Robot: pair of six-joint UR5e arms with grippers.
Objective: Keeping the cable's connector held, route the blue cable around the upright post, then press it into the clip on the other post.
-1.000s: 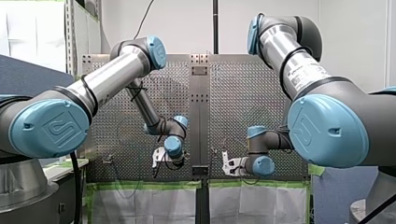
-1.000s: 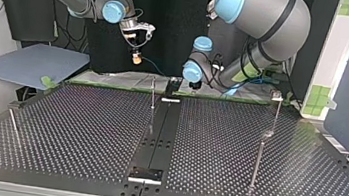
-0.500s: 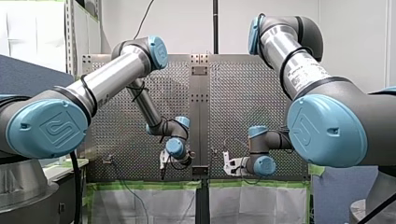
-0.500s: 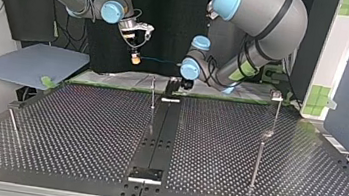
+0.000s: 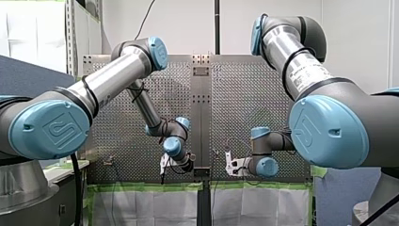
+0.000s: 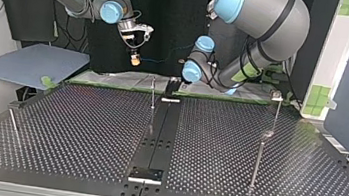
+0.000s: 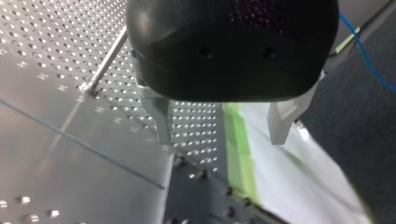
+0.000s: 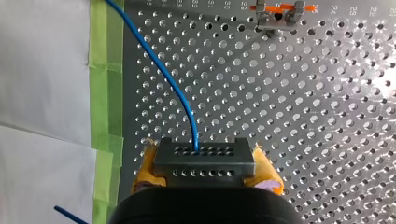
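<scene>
My right gripper [image 8: 205,164], with yellow pads, is shut on a dark grey connector block [image 8: 204,153]. The blue cable [image 8: 173,84] leaves the block and runs ahead over the perforated plate and green tape. An orange-marked clip [image 8: 278,14] stands further ahead, off to one side. In the top view my right gripper [image 6: 136,53] hangs above the table's far edge, and the cable [image 6: 159,60] stretches toward my left gripper [image 6: 183,82]. My left gripper [image 7: 222,137] is open with nothing between its metal fingers [image 7: 159,119]; the cable [image 7: 369,56] passes beside it.
A thin upright post [image 6: 153,93] stands near the far middle of the table. Two more posts [image 6: 276,113] [image 6: 258,158] stand at the top view's right and a short leaning one [image 6: 13,123] at its left. Green tape [image 7: 238,154] edges the plate.
My left arm's wrist has turned and its gripper has shifted toward the table's middle rail. The cable between the grippers has shifted and hangs slack. My right arm has hardly moved.
</scene>
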